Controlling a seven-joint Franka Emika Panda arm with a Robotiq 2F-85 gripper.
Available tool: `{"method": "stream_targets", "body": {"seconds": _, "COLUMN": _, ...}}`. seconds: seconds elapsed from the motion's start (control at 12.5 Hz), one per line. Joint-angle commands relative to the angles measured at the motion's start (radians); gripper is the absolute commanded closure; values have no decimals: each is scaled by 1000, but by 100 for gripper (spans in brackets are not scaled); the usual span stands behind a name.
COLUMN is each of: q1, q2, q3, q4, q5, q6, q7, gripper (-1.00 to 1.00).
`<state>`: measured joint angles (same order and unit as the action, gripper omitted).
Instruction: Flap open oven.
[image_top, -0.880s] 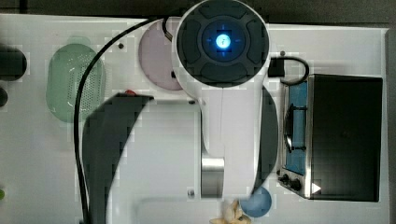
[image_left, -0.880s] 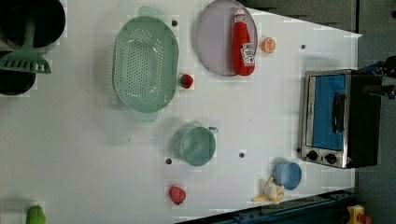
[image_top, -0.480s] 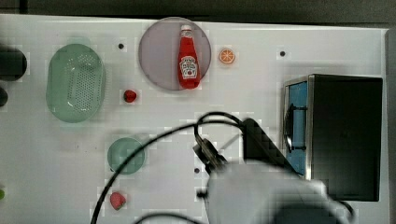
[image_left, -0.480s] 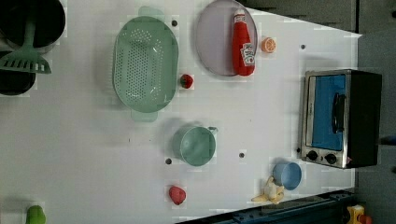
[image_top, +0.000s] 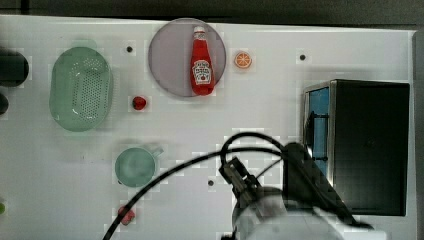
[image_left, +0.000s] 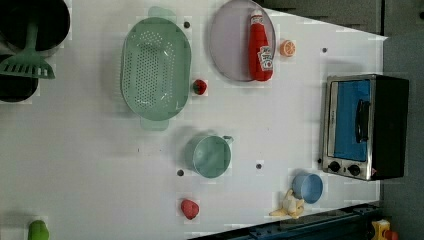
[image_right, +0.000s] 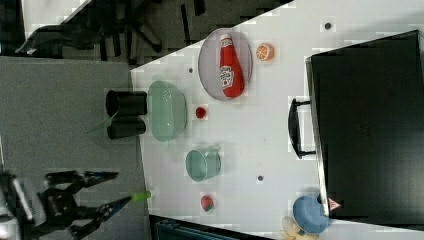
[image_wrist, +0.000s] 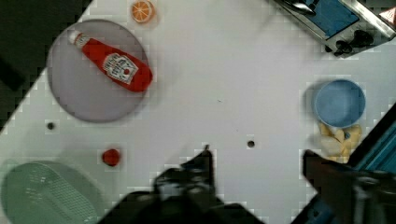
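Oven, place: we log the oven (image_left: 365, 125) at the table's (image_left: 90, 165) edge on the left view's right, well apart from the arm's fingers.
Oven, left view: we see the front face on, with the blue glass door (image_left: 350, 120) standing flush in its silver frame and two knobs (image_left: 345, 168) beside it.
Oven, right view: we see the black top, and the bar handle (image_right: 295, 128) side-on, standing off the front.
Oven, top view: we see the black top and a sliver of blue glass. The arm (image_top: 300, 220) with its looping cable covers the near corner.
Gripper: in the wrist view the gripper (image_wrist: 261, 186) hangs above bare table, its jaws spread with nothing between them.
Plate: we count one plate (image_left: 227, 45) with a ketchup bottle (image_left: 262, 47) lying on it, and an orange slice (image_left: 287, 48) just beside.
Colander: the green colander (image_left: 156, 69) shows its bare perforated floor, and a strawberry (image_left: 199, 86) sits beside its rim.
Cup: the green cup (image_left: 210, 156) stands mid-table.
Bowl: the blue bowl (image_left: 307, 187) stands near the knobs, touching a banana (image_left: 289, 204).
Black holders: the black holders (image_left: 30, 20) sit on the left view's far left, and a green spatula (image_left: 25, 65) lies across them.
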<state>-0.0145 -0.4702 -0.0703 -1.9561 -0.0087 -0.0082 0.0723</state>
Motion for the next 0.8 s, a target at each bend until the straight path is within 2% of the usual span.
{"method": "stream_targets", "body": {"seconds": 0.08, "q1": -7, "q2": 59, "q3": 1, "q4": -31, "q5": 0, "q6": -16, "q7": 51, "gripper": 32}}
{"method": "stream_targets", "body": {"seconds": 0.16, "q1": -7, "q2": 60, "q3": -5, "q4": -33, "q5": 0, "q6": -16, "q7": 51, "gripper": 55}}
{"method": "stream_targets", "body": {"seconds": 0.24, "q1": -10, "q2": 62, "q3": -14, "q4": -37, "q5": -2, "q6": -16, "q7": 49, "gripper": 65}}
{"method": "stream_targets", "body": {"seconds": 0.4, "q1": -11, "q2": 65, "q3": -46, "q4": -52, "q5": -5, "q6": -14, "q7": -41, "gripper": 65}}
{"method": "stream_targets", "body": {"seconds": 0.56, "q1": -13, "q2": 70, "q3": -90, "q4": -74, "q5": -25, "q6": 1, "q7": -242, "gripper": 65}}
{"method": "stream_targets", "body": {"seconds": 0.8, "q1": -19, "q2": 90, "q3": -159, "q4": -100, "q5": -109, "q6": 84, "q7": -523, "gripper": 65}}
